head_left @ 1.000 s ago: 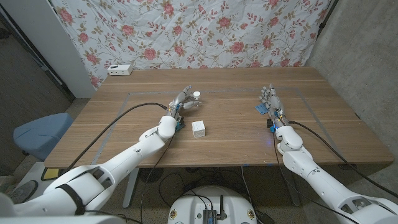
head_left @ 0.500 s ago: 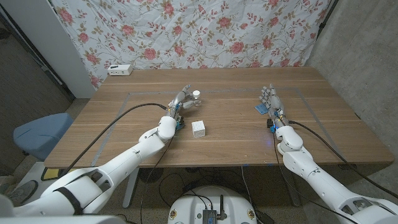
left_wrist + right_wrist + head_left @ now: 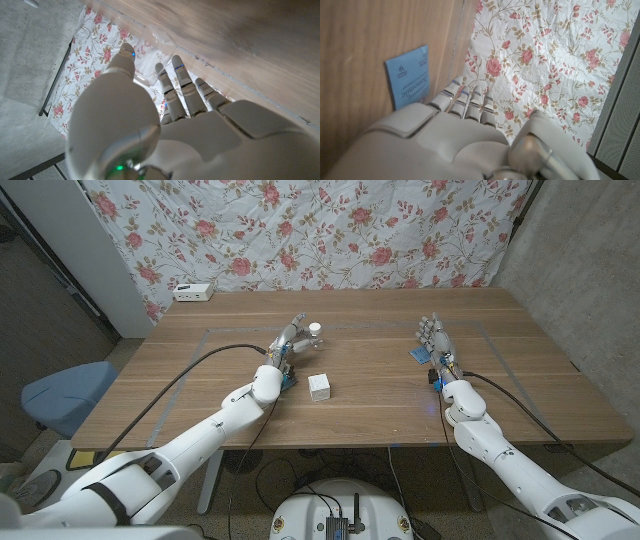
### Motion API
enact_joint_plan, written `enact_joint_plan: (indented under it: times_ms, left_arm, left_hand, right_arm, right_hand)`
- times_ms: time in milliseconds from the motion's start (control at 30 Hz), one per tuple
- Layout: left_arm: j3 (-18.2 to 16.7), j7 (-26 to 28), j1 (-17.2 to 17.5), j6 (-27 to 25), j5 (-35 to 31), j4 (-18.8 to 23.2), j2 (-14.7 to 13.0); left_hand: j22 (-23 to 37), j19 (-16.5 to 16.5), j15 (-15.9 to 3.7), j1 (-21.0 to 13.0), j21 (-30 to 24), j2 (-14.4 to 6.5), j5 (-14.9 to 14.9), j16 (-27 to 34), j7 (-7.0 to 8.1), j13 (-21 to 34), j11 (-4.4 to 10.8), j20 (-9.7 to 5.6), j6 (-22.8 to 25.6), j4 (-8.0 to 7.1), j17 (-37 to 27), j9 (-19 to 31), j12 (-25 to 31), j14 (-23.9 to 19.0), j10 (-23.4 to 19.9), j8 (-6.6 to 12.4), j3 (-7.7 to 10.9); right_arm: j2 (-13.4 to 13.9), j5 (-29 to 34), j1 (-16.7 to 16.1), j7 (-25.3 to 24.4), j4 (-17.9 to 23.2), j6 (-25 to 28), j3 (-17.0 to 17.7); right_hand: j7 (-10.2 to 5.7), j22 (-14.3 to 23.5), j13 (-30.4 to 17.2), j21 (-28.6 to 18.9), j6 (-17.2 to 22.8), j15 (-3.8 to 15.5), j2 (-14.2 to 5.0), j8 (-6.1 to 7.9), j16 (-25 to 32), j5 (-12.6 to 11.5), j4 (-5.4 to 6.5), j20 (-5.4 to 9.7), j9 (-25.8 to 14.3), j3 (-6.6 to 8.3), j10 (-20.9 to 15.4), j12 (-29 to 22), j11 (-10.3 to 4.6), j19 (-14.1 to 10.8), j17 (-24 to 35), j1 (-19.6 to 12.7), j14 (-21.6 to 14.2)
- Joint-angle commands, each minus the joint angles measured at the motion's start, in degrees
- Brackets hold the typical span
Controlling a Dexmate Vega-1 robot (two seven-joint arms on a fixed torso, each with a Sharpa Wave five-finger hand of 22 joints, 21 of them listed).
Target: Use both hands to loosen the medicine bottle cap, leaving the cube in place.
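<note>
The small clear medicine bottle (image 3: 314, 336) with a white cap is upright left of the table's middle. My left hand (image 3: 289, 340) is right beside it on its left, with straight fingers reaching along it. In the left wrist view the bottle (image 3: 147, 67) shows between my thumb and fingers (image 3: 176, 82), which are spread apart; my left hand (image 3: 165, 125) grips it. The white cube (image 3: 320, 387) sits nearer the front edge, just right of my left forearm. My right hand (image 3: 435, 340) (image 3: 445, 135) stands on its edge far to the right, fingers straight, holding nothing.
A blue card (image 3: 420, 357) (image 3: 407, 77) lies on the wooden table (image 3: 370, 410) beside my right hand. A white device (image 3: 192, 291) sits at the back left corner. A floral cloth (image 3: 330, 230) hangs behind the table. A blue chair (image 3: 60, 395) stands off the left side.
My left hand has shifted very slightly toward the back left with the bottle. The cube has stayed where it was.
</note>
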State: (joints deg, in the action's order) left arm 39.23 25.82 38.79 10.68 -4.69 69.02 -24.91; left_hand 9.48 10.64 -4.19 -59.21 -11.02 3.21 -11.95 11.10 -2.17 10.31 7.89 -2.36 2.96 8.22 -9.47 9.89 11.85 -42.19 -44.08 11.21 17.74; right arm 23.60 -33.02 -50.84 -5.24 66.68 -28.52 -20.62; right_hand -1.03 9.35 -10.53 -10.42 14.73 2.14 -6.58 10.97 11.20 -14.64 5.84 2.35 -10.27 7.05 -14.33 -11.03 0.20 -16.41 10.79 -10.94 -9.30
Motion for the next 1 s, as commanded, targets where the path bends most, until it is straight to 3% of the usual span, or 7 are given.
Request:
enact_joint_plan:
  times_ms: [33,1000]
  left_arm:
    - [-0.21,-0.35,-0.11,0.81,-0.34,0.72,-0.15]
    - [-0.21,-2.1,-0.88,1.4,0.89,1.02,1.5]
  left_hand:
    - [0.08,0.56,-7.81,-0.64,0.05,-0.29,0.26,0.21,0.0,0.05,-0.04,-8.81,0.2,0.1,-0.08,0.09,-0.14,-0.71,-0.39,-0.18,-0.31]
    - [0.1,1.09,-7.39,-0.17,0.13,-0.83,0.51,-0.57,-0.24,0.12,0.13,-8.65,0.97,-0.37,0.2,0.1,-0.31,-1.7,-1.13,-0.24,-0.16]
  right_arm:
    - [0.57,0.8,0.01,-0.71,1.55,1.3,-0.38]
    - [4.39,4.84,-0.86,-3.88,9.65,8.45,-2.07]
  right_hand:
    - [-0.08,0.13,-0.13,-0.27,0.35,1.1,-0.06,0.0,-0.03,-0.35,-0.04,4.28,-0.1,0.14,0.0,0.07,-0.1,-0.38,0.17,0.17,0.34]
    - [-0.24,0.14,-0.14,-0.22,0.05,1.04,-0.17,-0.15,-0.14,-0.34,-0.08,4.23,-0.1,0.31,0.32,0.17,0.08,-0.33,0.19,0.21,0.71]
